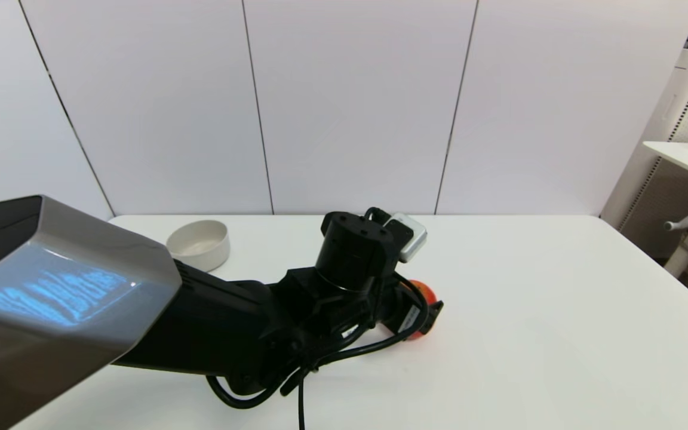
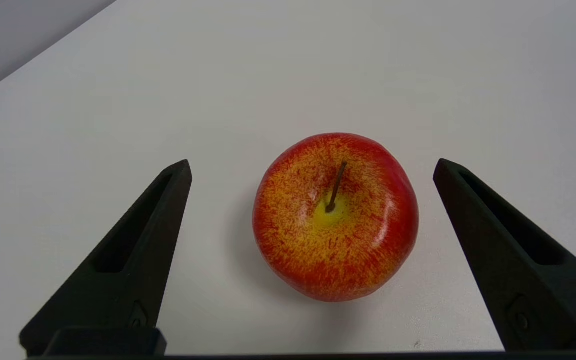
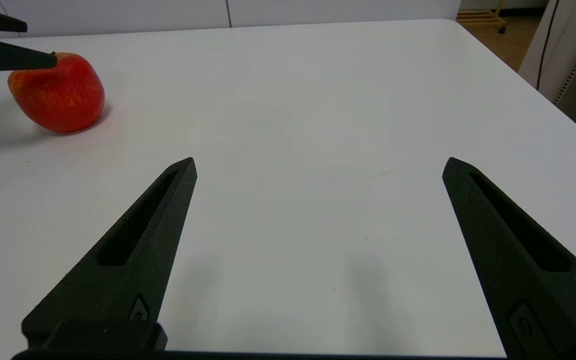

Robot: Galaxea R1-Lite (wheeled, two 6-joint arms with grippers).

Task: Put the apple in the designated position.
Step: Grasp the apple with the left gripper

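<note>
A red apple (image 2: 335,217), streaked with yellow-orange around its crown and topped by a short dark stem, sits upright on a plain white table (image 2: 118,100). The left gripper (image 2: 312,167) is reaching in at a slant toward it, its two long black fingers (image 2: 133,260) spread wide on either side of the fruit with bare tabletop showing between each tip and the skin. Neither finger touches the apple. A soft shadow pools beside the fruit on the smooth surface, and a strip of grey wall (image 2: 13,35) edges the table's far corner.
</note>
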